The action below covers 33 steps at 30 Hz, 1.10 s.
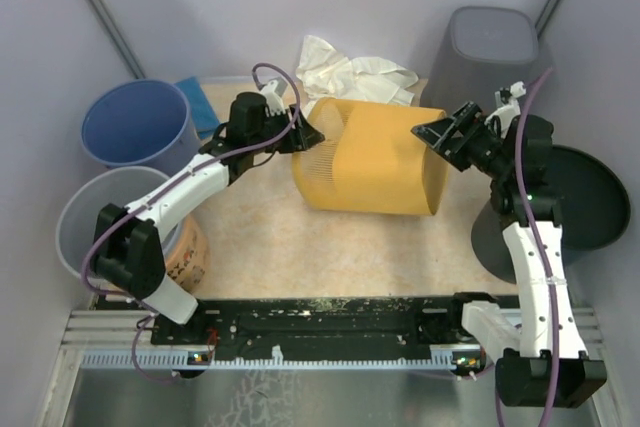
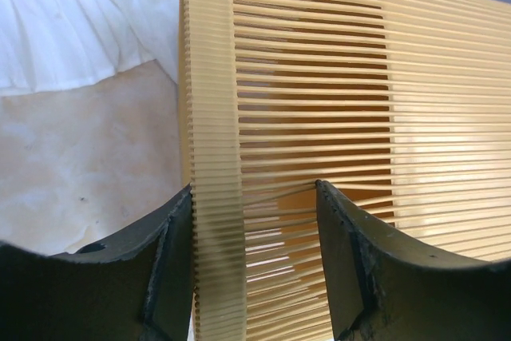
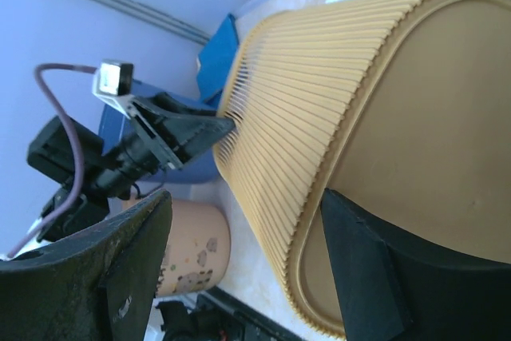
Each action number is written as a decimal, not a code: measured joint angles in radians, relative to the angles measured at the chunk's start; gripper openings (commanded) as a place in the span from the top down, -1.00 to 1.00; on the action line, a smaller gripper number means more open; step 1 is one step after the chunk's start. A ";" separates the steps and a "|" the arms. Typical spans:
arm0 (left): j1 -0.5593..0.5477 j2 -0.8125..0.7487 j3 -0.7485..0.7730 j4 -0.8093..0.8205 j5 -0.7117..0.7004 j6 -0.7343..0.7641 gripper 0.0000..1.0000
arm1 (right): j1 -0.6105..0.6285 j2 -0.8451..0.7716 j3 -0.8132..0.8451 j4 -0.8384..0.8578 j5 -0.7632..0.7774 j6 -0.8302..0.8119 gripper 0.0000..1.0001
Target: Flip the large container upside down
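The large container (image 1: 370, 157) is a yellow ribbed bin tipped on its side over the middle of the table, open end to the left, flat base to the right. My left gripper (image 1: 305, 134) is at the open end, its jaws partly open around the rim and slatted wall (image 2: 215, 221), and the slats bend against the inner finger (image 2: 343, 253). My right gripper (image 1: 440, 137) is open at the base end. In the right wrist view (image 3: 246, 197) one finger (image 3: 359, 261) lies against the base (image 3: 431, 133) and the other stands free of the ribbed side.
A blue bucket (image 1: 135, 122) and a pale translucent bucket (image 1: 95, 217) stand at the left, with a beige speckled cup (image 1: 190, 252) beside them. Two dark grey bins (image 1: 490, 47) (image 1: 585, 197) stand at the right. White crumpled cloth (image 1: 350, 72) lies behind the container.
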 measured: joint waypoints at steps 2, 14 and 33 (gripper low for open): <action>-0.012 0.029 0.022 0.011 -0.009 -0.018 -0.22 | -0.001 0.013 0.038 0.009 0.021 -0.003 -0.47; -0.087 0.148 0.039 -0.014 -0.013 -0.032 -0.39 | 0.214 0.111 0.169 0.176 0.002 0.009 -0.48; -0.131 0.122 0.022 -0.089 0.054 -0.017 -0.48 | 0.308 0.120 0.403 -0.182 0.337 -0.323 -0.51</action>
